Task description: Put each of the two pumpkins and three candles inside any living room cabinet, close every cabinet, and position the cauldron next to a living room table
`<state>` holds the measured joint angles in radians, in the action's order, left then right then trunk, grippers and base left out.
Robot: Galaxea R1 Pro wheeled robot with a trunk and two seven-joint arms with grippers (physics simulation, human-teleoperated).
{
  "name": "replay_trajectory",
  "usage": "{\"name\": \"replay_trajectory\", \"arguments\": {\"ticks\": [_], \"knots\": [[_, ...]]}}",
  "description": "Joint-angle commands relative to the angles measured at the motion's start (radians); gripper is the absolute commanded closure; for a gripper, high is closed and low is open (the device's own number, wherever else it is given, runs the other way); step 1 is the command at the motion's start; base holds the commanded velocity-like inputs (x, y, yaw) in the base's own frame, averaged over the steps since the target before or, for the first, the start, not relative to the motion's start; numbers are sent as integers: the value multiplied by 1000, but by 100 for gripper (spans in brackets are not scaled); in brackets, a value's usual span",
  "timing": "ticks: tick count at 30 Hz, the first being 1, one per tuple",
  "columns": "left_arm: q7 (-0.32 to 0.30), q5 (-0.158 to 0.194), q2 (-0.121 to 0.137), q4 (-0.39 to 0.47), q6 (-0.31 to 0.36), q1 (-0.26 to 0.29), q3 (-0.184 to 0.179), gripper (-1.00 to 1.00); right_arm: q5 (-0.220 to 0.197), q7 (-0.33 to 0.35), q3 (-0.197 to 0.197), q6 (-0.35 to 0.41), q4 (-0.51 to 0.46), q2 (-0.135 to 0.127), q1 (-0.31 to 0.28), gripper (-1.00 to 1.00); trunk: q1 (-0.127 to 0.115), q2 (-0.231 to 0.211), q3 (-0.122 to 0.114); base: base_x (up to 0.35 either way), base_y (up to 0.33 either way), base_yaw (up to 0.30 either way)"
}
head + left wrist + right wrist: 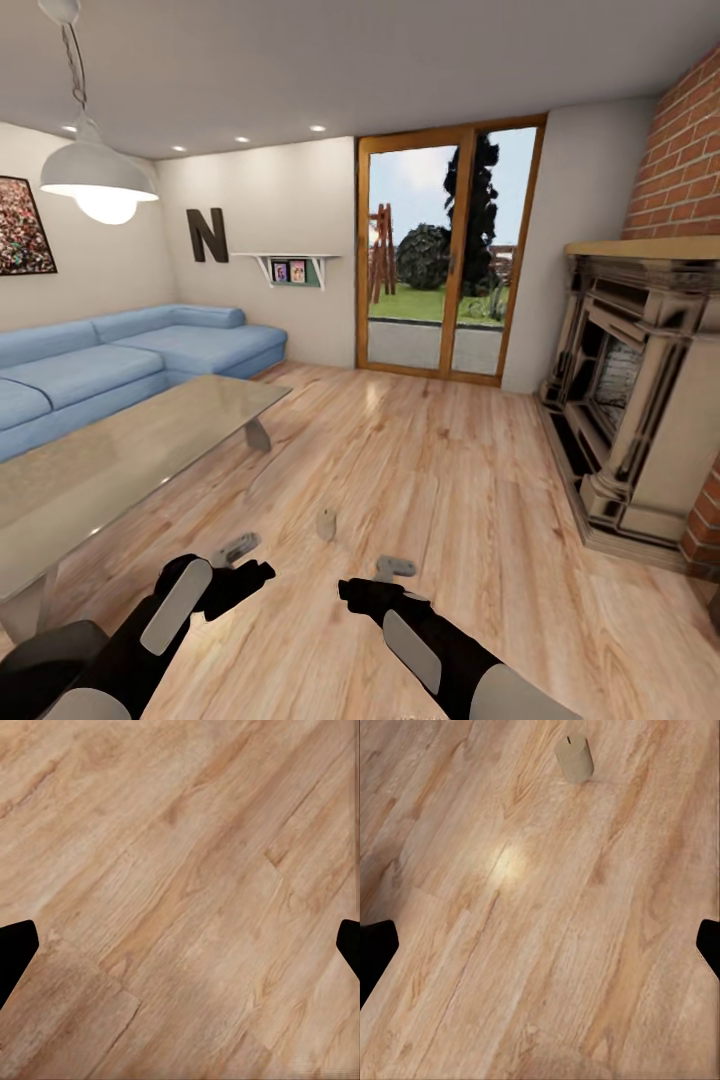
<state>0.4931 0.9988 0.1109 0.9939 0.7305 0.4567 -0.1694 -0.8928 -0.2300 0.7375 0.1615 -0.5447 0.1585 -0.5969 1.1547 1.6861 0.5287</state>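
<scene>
Hovering low over the wood floor (420, 470), left tool (240, 570) and right tool (365, 592) hang spread apart and empty, poised toward one candle (326, 523) beside the glass counter (110, 450).

Landmark: glazed patio door (440, 250), wood-framed, in the far wall. Left of it hang a white wall shelf (290, 268) and a dark letter "N" (207, 235). Farther left stands a blue corner sofa (130, 350). Right of the door stands an ornate fireplace (630, 390) against brick.
</scene>
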Motion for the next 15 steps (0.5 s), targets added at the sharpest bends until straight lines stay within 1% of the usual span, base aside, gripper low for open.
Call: {"name": "replay_trajectory", "arguments": {"ticks": [1,3,5,7,11,15], "knots": [[10,11,1,4,0,0,-4,-100,-6,-8,6,2,-1,0,-1,-100,0,1,1,-1,165,-283],[10,11,1,8,0,0,-5,-100,-6,-7,6,2,-1,0,-1,-100,0,1,1,-1,217,-202],[10,11,1,14,0,0,-6,-100,-4,-7,7,0,-1,0,-1,-100,0,1,1,0,259,-83],[10,10,1,19,0,0,-8,-100,1,-8,8,-10,-2,0,-1,-100,0,1,1,2,274,-39],[11,9,2,28,0,0,-8,-100,12,-12,13,-56,-4,0,18,-100,0,1,1,55,271,-9],[12,9,2,29,0,0,-9,-100,14,-11,14,-69,-4,0,22,-100,0,1,1,75,258,-1]]}}
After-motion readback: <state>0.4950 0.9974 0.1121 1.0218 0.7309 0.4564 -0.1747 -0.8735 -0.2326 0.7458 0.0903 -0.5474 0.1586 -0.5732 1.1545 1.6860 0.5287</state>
